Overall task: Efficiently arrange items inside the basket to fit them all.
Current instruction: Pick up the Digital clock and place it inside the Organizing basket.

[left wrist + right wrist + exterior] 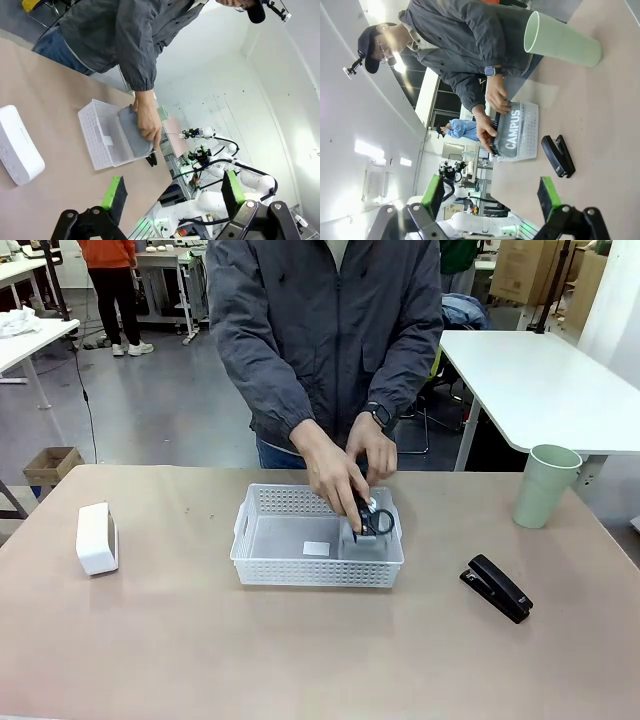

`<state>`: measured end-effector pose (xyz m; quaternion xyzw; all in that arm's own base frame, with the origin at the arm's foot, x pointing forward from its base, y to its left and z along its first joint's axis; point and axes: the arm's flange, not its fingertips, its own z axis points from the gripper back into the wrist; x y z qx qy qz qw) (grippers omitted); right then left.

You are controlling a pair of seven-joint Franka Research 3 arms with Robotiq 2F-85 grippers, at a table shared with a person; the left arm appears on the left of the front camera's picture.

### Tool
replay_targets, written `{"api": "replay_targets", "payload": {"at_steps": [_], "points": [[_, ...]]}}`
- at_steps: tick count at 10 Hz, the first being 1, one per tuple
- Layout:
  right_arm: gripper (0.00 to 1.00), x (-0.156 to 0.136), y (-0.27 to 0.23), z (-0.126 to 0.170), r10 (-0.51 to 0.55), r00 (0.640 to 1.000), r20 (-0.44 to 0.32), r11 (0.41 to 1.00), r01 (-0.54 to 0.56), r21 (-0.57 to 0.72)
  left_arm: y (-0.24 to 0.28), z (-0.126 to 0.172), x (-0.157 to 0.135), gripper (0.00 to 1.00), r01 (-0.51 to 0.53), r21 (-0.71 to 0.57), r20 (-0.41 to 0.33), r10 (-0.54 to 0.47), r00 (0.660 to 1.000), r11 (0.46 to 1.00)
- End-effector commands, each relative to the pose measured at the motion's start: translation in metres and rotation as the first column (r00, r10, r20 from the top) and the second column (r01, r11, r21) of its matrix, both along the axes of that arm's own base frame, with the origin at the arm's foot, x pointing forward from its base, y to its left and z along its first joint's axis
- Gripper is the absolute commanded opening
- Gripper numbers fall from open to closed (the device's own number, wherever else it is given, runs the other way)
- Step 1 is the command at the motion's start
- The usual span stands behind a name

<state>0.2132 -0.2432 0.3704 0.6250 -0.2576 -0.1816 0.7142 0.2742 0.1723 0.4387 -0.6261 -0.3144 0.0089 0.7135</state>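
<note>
The white perforated basket sits mid-table. The person's hands press the grey "CAMPUS" pouch with its black strap into the basket's right end. On the table at the left lies the white boxy device. The black stapler lies at the right, and the pale green cup stands upright behind it. My left gripper is open and empty, well back from the device and the basket. My right gripper is open and empty, short of the stapler, with the cup and the pouch beyond.
The person stands at the far edge, leaning over the basket. A second white table stands behind at the right. A cardboard box sits on the floor at the far left. Bare tabletop stretches along the near side.
</note>
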Motion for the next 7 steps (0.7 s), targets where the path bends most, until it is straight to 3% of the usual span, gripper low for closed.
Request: {"api": "replay_targets", "payload": {"at_steps": [1, 7], "points": [[1.00, 0.0022, -0.0007, 0.0013, 0.000, 1.000, 0.029, 1.000, 0.000, -0.003, 0.0015, 0.0007, -0.0016, 1.00, 0.012, 0.013, 0.021, -0.012, 1.000, 1.000], [1.00, 0.0022, -0.0007, 0.0013, 0.000, 1.000, 0.029, 1.000, 0.000, -0.003, 0.0015, 0.0007, -0.0016, 1.00, 0.012, 0.013, 0.021, -0.012, 1.000, 1.000]]}}
